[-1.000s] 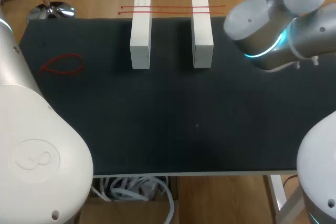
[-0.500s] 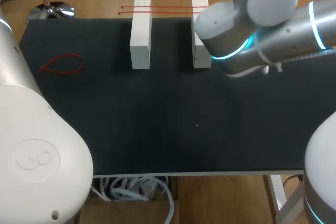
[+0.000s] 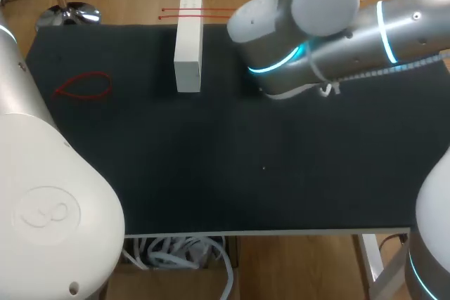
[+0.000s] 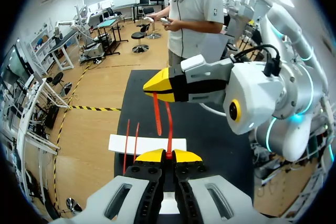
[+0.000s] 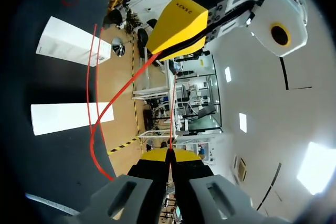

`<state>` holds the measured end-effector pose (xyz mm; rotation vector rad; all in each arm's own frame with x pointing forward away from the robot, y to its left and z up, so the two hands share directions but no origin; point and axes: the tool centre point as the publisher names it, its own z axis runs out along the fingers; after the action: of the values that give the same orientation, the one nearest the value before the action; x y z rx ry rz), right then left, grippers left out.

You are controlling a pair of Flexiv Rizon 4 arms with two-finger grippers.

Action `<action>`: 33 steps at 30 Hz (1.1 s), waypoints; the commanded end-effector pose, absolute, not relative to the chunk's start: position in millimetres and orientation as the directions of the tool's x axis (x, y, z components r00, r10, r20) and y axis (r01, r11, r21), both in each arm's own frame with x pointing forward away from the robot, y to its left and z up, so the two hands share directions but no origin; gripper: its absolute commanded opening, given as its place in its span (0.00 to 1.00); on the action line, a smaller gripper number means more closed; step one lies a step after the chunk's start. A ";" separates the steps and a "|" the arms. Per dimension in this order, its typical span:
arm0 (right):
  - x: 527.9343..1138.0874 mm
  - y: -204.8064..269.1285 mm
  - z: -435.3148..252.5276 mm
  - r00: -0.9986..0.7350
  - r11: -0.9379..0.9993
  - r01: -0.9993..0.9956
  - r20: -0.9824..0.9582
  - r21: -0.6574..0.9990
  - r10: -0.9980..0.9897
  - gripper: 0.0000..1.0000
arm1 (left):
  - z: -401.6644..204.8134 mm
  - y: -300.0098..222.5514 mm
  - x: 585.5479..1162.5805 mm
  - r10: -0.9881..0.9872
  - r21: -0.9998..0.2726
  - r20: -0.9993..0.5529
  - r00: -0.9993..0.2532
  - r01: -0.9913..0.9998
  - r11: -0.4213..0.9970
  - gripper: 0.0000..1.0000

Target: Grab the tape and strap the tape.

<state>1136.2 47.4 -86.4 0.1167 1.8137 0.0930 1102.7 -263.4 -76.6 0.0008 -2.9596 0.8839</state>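
A red tie (image 4: 169, 129) hangs in a curve between my two grippers above the table. In the left wrist view my left gripper (image 4: 168, 156) is shut on one end of it. Just ahead, my right gripper (image 4: 157, 85) pinches the other part. The right wrist view shows the same from the other side: my right gripper (image 5: 170, 155) is shut on the red tie (image 5: 102, 116), and my left gripper (image 5: 156, 52) holds it farther up. In the head view neither gripper shows, only my right arm (image 3: 309, 26) over the table's far side.
Two white blocks (image 5: 73, 43) (image 5: 68, 116) stand at the far edge with two straight red ties (image 3: 204, 12) laid across them. My right arm hides most of the right block; the left block (image 3: 188, 47) shows. A closed red tie loop (image 3: 83, 86) lies at the left.
My right arm has swung leftward over the far side of the table and now covers the right white block. The blocks and the red loop have not moved.
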 end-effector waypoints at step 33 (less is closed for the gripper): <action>1129.8 54.7 -79.8 -0.246 1.000 0.005 -0.969 0.024 0.024 0.00 | -75.5 -263.2 1102.8 0.015 -0.544 0.053 -0.998 -0.016 0.839 0.00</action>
<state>1132.5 59.2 -81.6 0.0347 1.8163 0.0095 1102.7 -263.4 -76.7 0.0008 -2.9596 0.8838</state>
